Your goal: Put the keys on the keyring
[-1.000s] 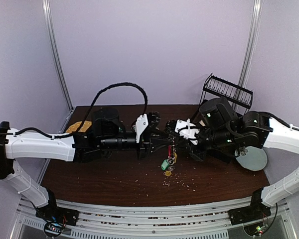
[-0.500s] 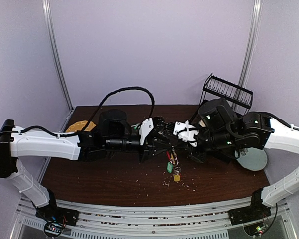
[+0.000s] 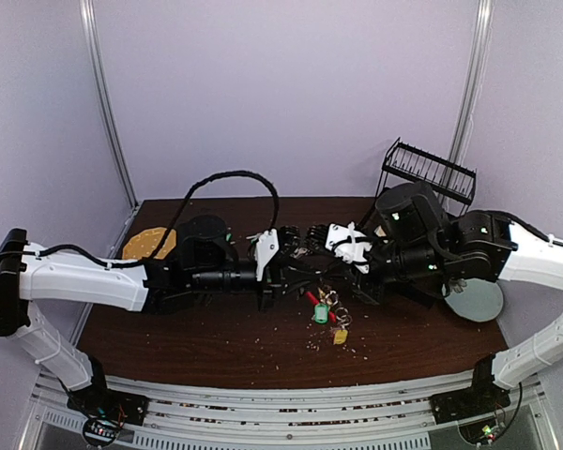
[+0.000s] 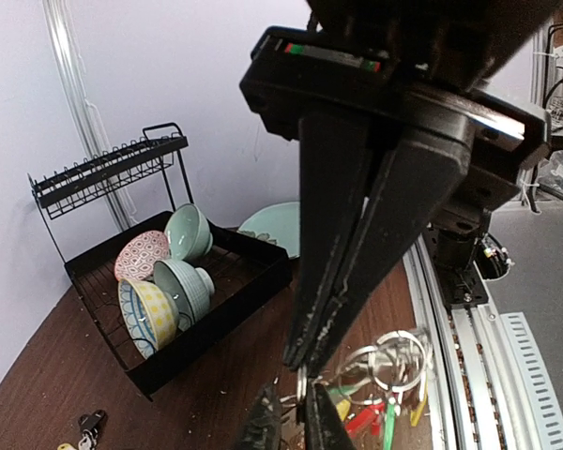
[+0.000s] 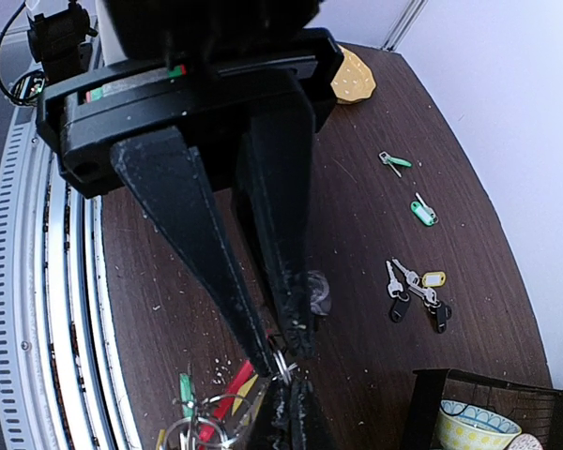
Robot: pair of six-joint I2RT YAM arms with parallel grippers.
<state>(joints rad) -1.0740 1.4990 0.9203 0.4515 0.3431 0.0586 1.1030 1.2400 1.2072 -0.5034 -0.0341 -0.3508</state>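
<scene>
The keyring (image 3: 325, 309) is a bunch of silver loops with red, green and yellow tags, hanging over the table's middle. Its small top ring (image 4: 303, 384) is pinched from both sides. My left gripper (image 4: 296, 405) comes in from the left, its fingers closed on that ring (image 5: 283, 366). My right gripper (image 5: 294, 401) meets it tip to tip, shut on the same ring. In the top view the left gripper (image 3: 302, 269) and the right gripper (image 3: 321, 272) touch noses. Loose keys lie apart: a green-tagged key (image 5: 394, 161), another green-tagged one (image 5: 422, 212), and a black-headed bunch (image 5: 415, 286).
A black dish rack (image 4: 216, 309) with several bowls stands at the back right, a teal plate (image 3: 474, 300) beside it. A yellow round mat (image 3: 148, 242) lies at the back left. Crumbs are scattered on the brown table (image 3: 188, 337).
The left jaws have narrowed onto the small ring. The hanging bunch has swung right and spread lower; the left arm's cable loop has shifted.
</scene>
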